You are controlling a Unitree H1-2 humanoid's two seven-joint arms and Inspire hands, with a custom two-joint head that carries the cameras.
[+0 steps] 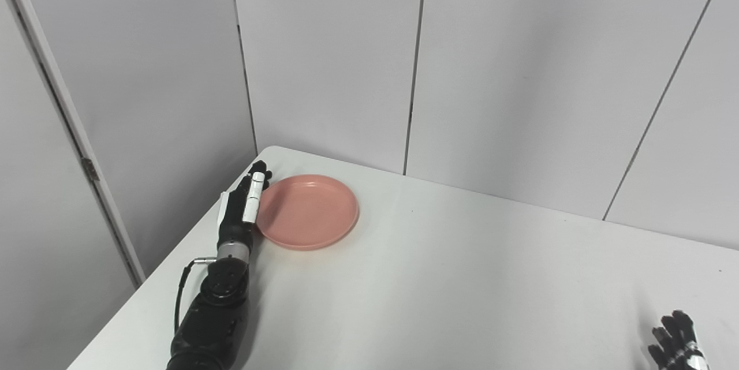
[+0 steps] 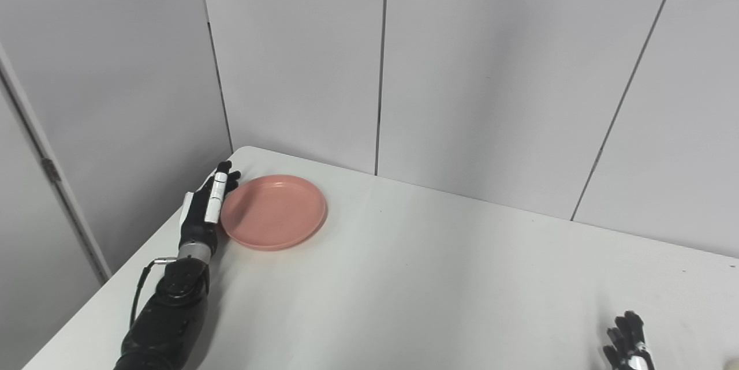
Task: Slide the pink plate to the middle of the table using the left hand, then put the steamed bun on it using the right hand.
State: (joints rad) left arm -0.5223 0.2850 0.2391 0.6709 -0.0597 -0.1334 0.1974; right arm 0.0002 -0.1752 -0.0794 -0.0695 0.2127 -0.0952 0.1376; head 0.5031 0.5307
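two robot hands show in the left eye view: the left robot hand (image 1: 245, 202), black with white segments, stretches flat with fingers straight, holding nothing, its edge against the left rim of the round pink plate (image 1: 307, 211) near the far left corner of the white desk (image 1: 462, 277). right eye view: the right robot hand (image 2: 629, 344) sits at the bottom edge, fingers spread, empty.

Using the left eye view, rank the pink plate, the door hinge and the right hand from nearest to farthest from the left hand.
1. Pink plate: right beside the left hand.
2. Door hinge: on the frame, off to the left.
3. Right hand: far across the table, bottom right corner.
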